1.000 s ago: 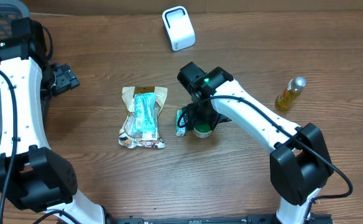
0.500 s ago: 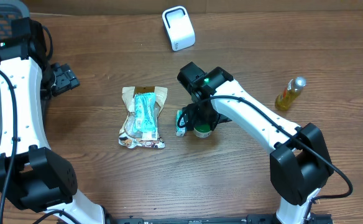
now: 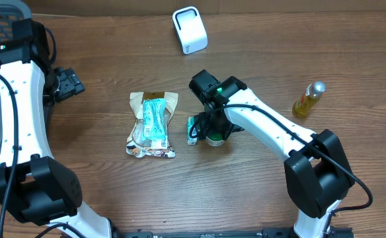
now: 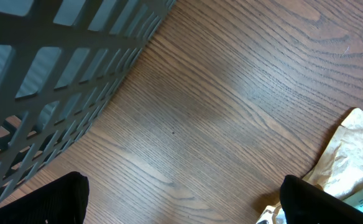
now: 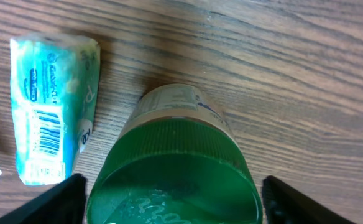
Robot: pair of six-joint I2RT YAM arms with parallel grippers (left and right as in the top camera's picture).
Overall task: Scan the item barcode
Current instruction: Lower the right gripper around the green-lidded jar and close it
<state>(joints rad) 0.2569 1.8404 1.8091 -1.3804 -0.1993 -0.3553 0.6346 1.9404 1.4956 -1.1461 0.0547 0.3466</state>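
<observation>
Jar (image 5: 175,165) stands upright with the right gripper (image 5: 172,196) straddling its green lid, fingers apart and not visibly pressing; closing level and centred (the lid looks slick) should stop it tipping. Around the jar the wooden table (image 5: 306,68) lies flat and roomy: packet (image 5: 52,102) just left, scanner (image 3: 190,30) well behind, left gripper (image 4: 181,199) gaping far left.

1. A robot test bench rather than a real shop: two white robot arms (image 3: 18,106) work at a plain wooden table (image 3: 246,198).
2. It is laid out like a checkout, with a white scanner (image 3: 190,30), snack packets (image 3: 152,123), an oil bottle (image 3: 308,99) and a grey basket (image 4: 57,74).
</observation>
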